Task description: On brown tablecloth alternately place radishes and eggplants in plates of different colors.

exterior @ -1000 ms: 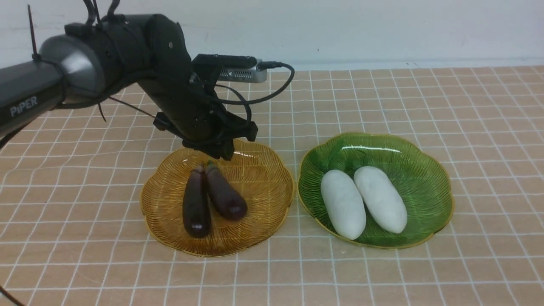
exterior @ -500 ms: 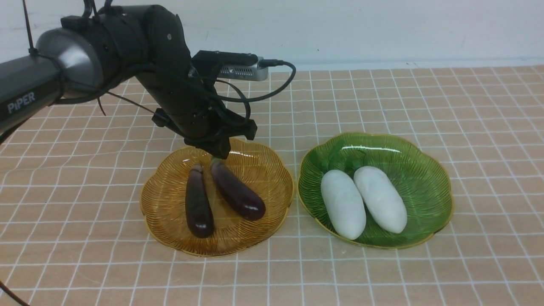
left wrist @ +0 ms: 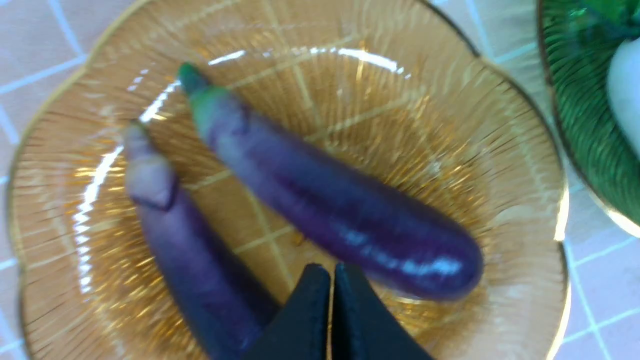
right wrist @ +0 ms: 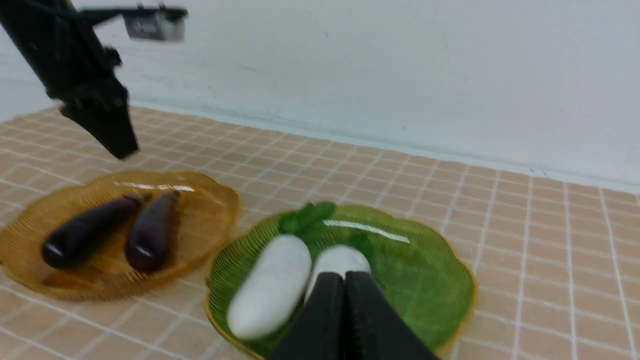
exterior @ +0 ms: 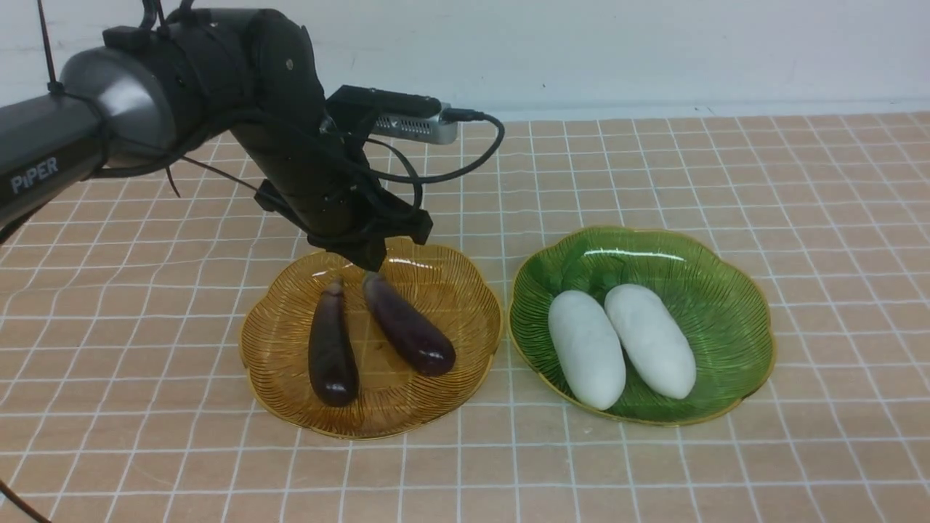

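Note:
Two dark purple eggplants [exterior: 330,349] [exterior: 407,327] lie side by side in the amber plate [exterior: 465,378]. Two white radishes [exterior: 587,349] [exterior: 650,340] lie in the green plate [exterior: 726,290]. Both plates sit on the brown tablecloth [exterior: 654,181]. My left gripper [exterior: 367,258] is shut and empty, just above the stem ends of the eggplants at the plate's far side. In the left wrist view its shut tips [left wrist: 331,272] hang over both eggplants [left wrist: 340,210] [left wrist: 185,235]. My right gripper [right wrist: 344,280] is shut and empty, out of the front view, with the radishes [right wrist: 272,287] beyond it.
The left arm and its wrist camera [exterior: 407,120] with a looping cable reach over the cloth behind the amber plate. A white wall [exterior: 654,51] bounds the table's far edge. The two plates almost touch.
The right-hand eggplant has swung its rounded end to the right and settled flat in the amber plate. My left gripper has lifted slightly and drawn back from its stem.

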### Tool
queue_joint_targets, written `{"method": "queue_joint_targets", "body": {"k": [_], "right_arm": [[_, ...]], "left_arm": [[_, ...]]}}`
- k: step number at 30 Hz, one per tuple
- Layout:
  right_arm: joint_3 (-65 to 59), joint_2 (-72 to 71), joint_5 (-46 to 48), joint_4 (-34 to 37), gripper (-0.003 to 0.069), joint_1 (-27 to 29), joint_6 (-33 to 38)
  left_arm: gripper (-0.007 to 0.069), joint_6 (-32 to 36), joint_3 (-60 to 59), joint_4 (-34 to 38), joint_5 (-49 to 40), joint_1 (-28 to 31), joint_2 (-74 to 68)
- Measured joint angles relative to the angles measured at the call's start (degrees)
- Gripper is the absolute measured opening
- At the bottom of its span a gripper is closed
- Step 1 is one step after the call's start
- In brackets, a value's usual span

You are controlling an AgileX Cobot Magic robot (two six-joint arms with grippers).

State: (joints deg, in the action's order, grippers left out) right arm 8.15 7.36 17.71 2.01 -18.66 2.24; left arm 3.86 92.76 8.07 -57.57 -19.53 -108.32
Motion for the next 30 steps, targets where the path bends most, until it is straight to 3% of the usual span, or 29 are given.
{"method": "queue_joint_targets", "body": {"k": [5,11,18,21,22,26,30], "right_arm": [[-7.39,-6.68,1.12,-0.70,-0.0016,9.44,0.00],[-9.71,-7.91,3.66,-0.76,-0.0016,14.81,0.00],[-9.71,-7.91,4.41,-0.76,-0.0016,15.09,0.00],[-9.71,-7.91,4.41,-0.76,-0.0016,15.09,0.00],[-9.71,-7.91,4.41,-0.76,-0.0016,15.09,0.00],[-9.71,-7.91,4.41,-0.76,-0.0016,15.09,0.00],[-9.71,-7.91,4.41,-0.76,-0.0016,15.09,0.00]], "left_arm": [[-0.0004,0.28,0.17,-0.42,-2.00,0.00,3.99],[-0.0004,1.19,0.47,-1.50,-7.17,0.00,10.96],[-0.0004,1.30,-1.97,-4.71,-12.59,0.00,21.40],[-0.0004,1.30,-16.52,-4.16,-12.32,0.00,36.10],[-0.0004,1.30,-22.99,-3.18,-9.81,0.00,41.43],[-0.0004,1.30,-49.90,1.21,14.29,0.00,62.93],[-0.0004,1.25,-63.86,4.18,27.39,0.00,75.30]]}}
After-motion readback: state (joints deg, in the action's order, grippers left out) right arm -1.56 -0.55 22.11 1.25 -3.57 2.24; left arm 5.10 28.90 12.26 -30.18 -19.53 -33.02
